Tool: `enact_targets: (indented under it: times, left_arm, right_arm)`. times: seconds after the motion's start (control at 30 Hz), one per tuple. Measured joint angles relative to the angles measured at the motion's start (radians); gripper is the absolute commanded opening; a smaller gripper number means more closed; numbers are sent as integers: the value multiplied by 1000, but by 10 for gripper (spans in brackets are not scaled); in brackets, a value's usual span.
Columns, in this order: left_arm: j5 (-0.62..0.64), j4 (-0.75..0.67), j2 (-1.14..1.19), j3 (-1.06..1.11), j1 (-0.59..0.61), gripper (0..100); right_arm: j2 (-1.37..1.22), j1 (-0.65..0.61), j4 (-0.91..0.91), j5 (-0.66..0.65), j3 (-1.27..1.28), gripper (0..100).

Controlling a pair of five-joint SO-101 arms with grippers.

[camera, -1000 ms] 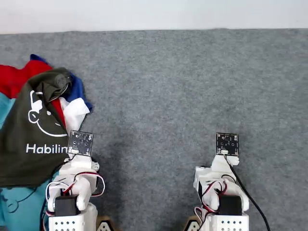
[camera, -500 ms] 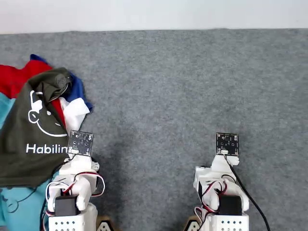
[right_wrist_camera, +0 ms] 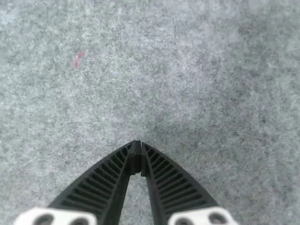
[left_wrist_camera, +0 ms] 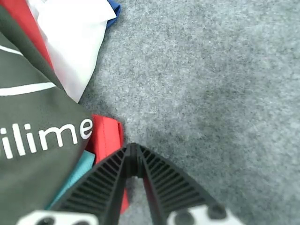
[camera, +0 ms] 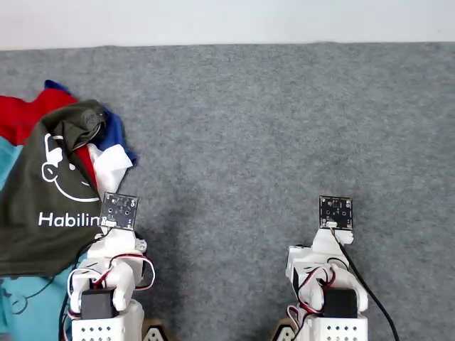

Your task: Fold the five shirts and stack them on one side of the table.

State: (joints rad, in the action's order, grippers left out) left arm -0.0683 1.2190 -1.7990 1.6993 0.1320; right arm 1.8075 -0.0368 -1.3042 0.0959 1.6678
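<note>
A heap of shirts lies at the table's left edge: a dark olive shirt (camera: 43, 206) with white print on top, over a red shirt (camera: 28, 114), a blue shirt (camera: 114, 138), a white shirt (camera: 110, 167) and a teal shirt (camera: 28, 305). My left gripper (left_wrist_camera: 133, 152) is shut and holds nothing; it hangs by the heap's near right edge, over the red shirt (left_wrist_camera: 108, 140), beside the olive shirt (left_wrist_camera: 33, 140) and white shirt (left_wrist_camera: 77, 42). My right gripper (right_wrist_camera: 137, 147) is shut and holds nothing, above bare grey felt. Both arms (camera: 117, 213) (camera: 334, 213) sit folded back at the front edge.
Grey felt (camera: 284, 128) covers the whole table, bare across the middle and right. A pale wall strip runs along the far edge. A small red thread (right_wrist_camera: 78, 59) lies on the felt ahead of my right gripper.
</note>
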Motion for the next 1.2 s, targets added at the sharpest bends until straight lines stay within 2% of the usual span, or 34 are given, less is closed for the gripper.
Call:
enact_targets:
  times: [1.03, 1.2]
  left_arm:
    - [0, 0, 0, 0, 0, 2]
    - [0, -6, 0, 0, -46, 2]
  right_arm:
    - [0, 0, 0, 0, 0, 11]
    - [0, 0, 0, 0, 0, 11]
